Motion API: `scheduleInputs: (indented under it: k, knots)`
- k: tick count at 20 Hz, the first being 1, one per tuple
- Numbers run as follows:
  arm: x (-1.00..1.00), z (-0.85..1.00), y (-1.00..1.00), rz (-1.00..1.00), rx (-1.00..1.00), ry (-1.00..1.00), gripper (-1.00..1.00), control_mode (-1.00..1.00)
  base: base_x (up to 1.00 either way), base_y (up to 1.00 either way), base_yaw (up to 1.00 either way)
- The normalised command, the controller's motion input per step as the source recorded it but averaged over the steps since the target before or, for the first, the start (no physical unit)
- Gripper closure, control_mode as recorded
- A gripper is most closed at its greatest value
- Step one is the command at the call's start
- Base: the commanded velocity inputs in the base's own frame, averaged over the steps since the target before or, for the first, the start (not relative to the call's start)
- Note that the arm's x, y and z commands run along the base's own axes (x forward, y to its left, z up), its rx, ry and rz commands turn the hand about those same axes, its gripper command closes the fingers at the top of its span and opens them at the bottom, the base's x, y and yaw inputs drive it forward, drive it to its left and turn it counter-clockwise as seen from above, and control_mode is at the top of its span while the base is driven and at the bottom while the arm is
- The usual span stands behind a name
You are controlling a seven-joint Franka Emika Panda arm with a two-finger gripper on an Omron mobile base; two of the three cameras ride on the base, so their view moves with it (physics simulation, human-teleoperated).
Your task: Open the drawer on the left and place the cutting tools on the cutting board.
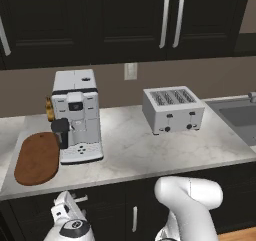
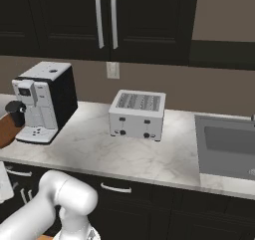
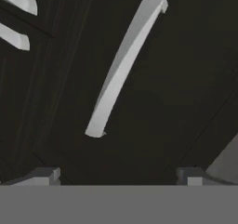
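Note:
The drawer [image 3: 153, 125] is shut; its black front is close ahead in the hand view, with its silver bar handle [image 3: 123, 65] running slantwise across it. My gripper [image 3: 118, 176] is open, the fingertips [image 3: 46, 174] spread wide just short of the handle and touching nothing. In the left base view the gripper [image 1: 72, 205] hangs below the counter edge, by the same handle [image 1: 80, 199]. The oval reddish-brown cutting board [image 1: 37, 157] lies on the counter's left end, beside the coffee machine. The cutting tools are hidden.
A white coffee machine [image 1: 77, 115] stands right of the board, and a toaster [image 1: 172, 110] sits mid-counter. The sink [image 1: 240, 115] is at the far right. Two more silver handles [image 3: 16, 18] show at the hand view's upper left. Another drawer handle [image 2: 115, 188] lies under the toaster.

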Motion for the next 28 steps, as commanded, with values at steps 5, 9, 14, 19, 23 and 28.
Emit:
scheduleInputs:
  k: [5, 9, 14, 19, 23, 28]
  knots:
    - [0.33, -0.39, 0.24, 0.1, 0.04, -0.03, -1.0, -1.0, 0.0, 0.0, 0.0]
    - [0.29, -0.42, 0.23, 0.1, 0.06, -0.05, -1.0, -1.0, 0.0, 0.0, 0.0]
    - [0.3, -0.45, 0.17, 0.08, 0.03, -0.06, -1.0, -1.0, 0.0, 0.0, 0.0]
    - [0.37, -0.28, 0.08, 0.05, 0.0, -0.08, -1.0, -1.0, 0.0, 0.0, 0.0]
    - [0.29, -0.04, 0.0, 0.0, 0.0, -0.02, -1.0, -1.0, 0.0, 0.0, 0.0]
    - [0.02, 0.0, 0.0, 0.0, 0.0, 0.0, 1.0, -1.0, 0.0, 0.0, 0.0]
